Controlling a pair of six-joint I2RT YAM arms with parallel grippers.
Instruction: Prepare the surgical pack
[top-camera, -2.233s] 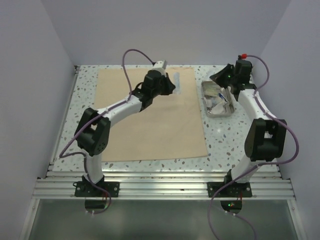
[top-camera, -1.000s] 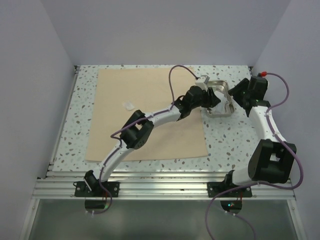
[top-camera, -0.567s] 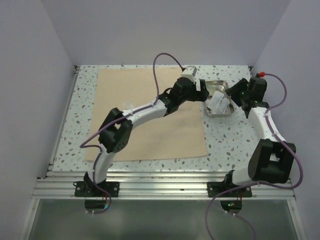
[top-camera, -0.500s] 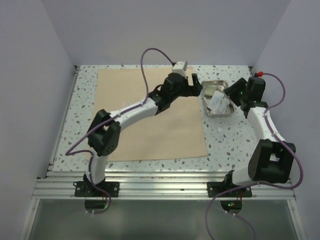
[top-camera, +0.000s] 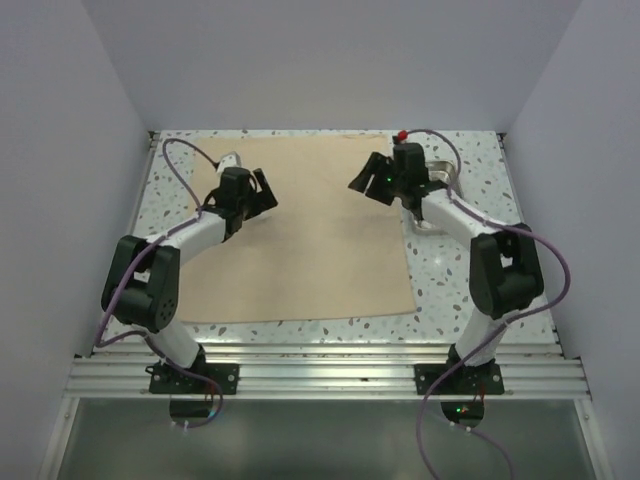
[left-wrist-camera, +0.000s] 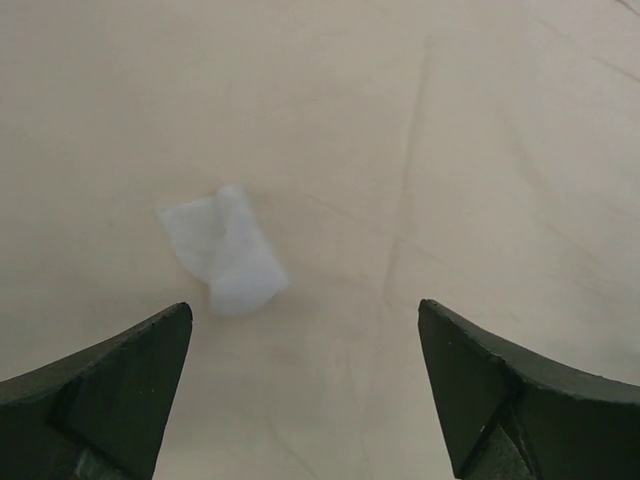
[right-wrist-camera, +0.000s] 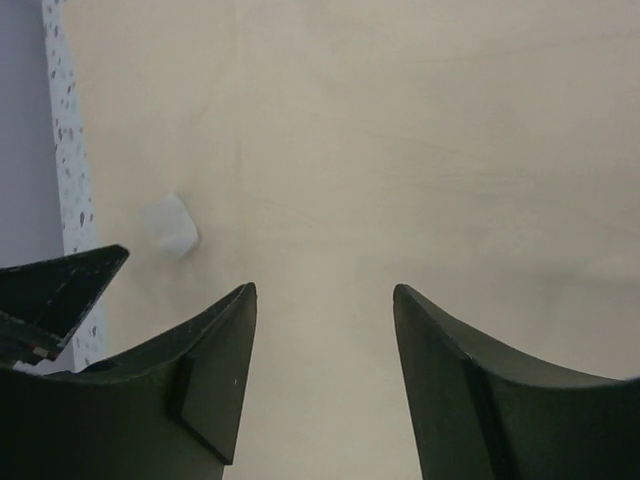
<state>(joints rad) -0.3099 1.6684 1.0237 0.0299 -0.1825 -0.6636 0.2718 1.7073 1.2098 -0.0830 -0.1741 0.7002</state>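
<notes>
Wrap sheet (top-camera: 310, 250) of the surgical pack lies flat across the speckled bench (top-camera: 450, 270), and one small white gauze packet (left-wrist-camera: 222, 250) rests on it toward its far left part. The steel tray (top-camera: 443, 172) stands off the sheet's far right edge, mostly hidden behind the right arm, so what it holds cannot be told. Both sets of fingers are at least partly open and grasp nothing: the left fingers (top-camera: 262, 190) hang just over the gauze, while the right fingers (top-camera: 362, 180) hover above the sheet's far right part, well apart from it. In the left wrist view the gauze sits just beyond the fingertips but off centre, close to the left one, its long axis running diagonally across the gap. The left arm is plainly the nearer. To take the packet it would likely need to shift sideways toward that fingertip and reach slightly forward, perhaps turning the wrist so the fingers close across the short side.
</notes>
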